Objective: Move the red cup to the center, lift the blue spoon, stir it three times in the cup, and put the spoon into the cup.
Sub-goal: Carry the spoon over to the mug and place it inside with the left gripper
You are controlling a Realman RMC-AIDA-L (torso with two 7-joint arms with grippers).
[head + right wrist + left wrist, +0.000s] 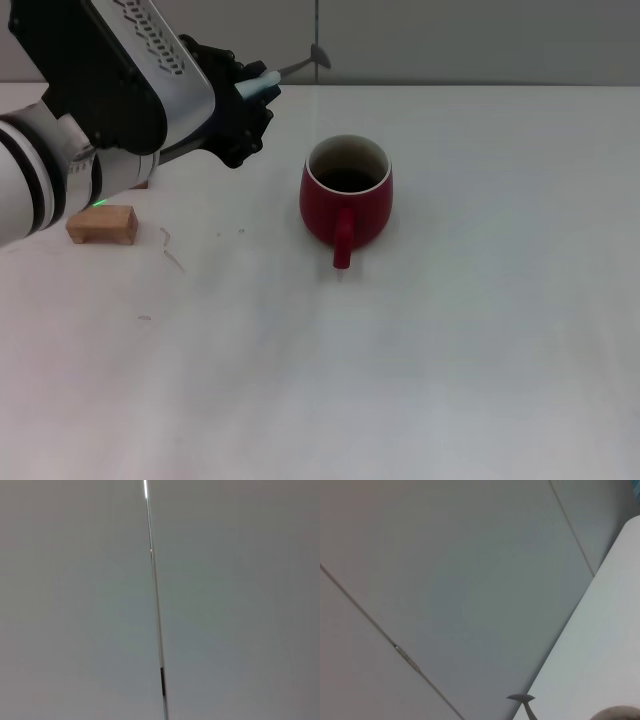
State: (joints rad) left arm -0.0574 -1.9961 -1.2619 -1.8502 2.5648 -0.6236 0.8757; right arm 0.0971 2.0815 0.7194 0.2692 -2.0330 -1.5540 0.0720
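The red cup (346,196) stands upright near the middle of the white table (450,350), its handle toward me and its dark inside showing. My left gripper (245,100) is raised to the left of the cup and shut on the blue spoon (268,80). The spoon's pale blue handle is in the fingers, and its grey neck and bowl (318,56) point up and to the right, above and behind the cup. The spoon's bowl also shows in the left wrist view (521,698). My right gripper is out of view.
A tan wooden block (102,225) lies on the table at the left, below my left arm. A grey wall with a vertical seam (156,605) stands behind the table.
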